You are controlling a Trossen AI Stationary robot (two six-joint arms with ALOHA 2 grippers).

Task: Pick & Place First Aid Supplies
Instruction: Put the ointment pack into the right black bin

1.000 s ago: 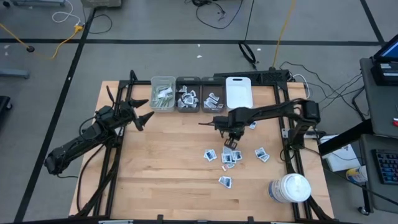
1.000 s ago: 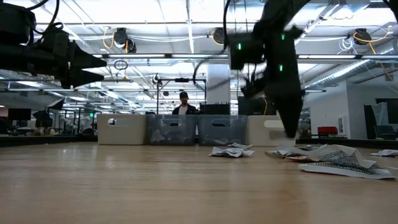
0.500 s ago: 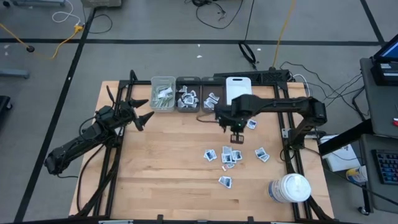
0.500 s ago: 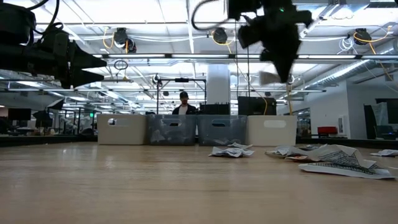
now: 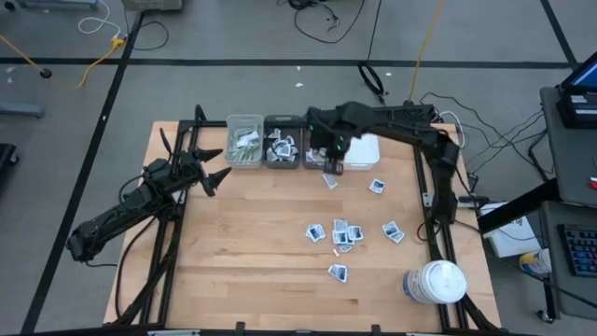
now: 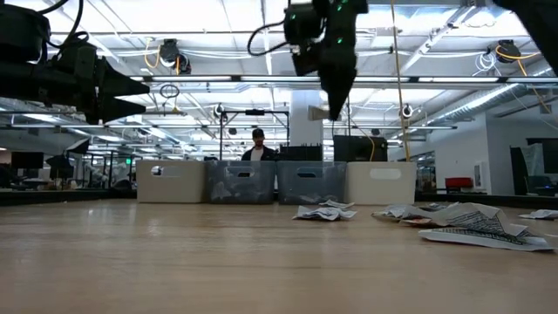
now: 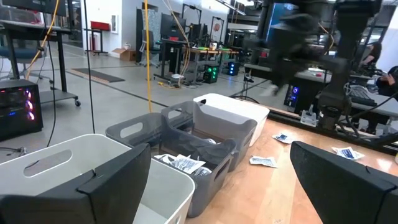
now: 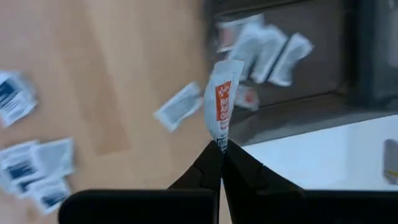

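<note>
While the left hand (image 5: pixel 213 166) waits spread wide, the right hand (image 8: pixel 221 148) hangs above the bins (image 5: pixel 284 147); pinching a sachet (image 8: pixel 222 106).

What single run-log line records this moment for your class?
right gripper: jaws shut on sachet, above dark bin | left gripper: open, waiting at table's left | loose sachets on table

I can't read any text; sachet (image 8: pixel 222 99) in my right gripper (image 8: pixel 221 149) shows illegible orange print.
</note>
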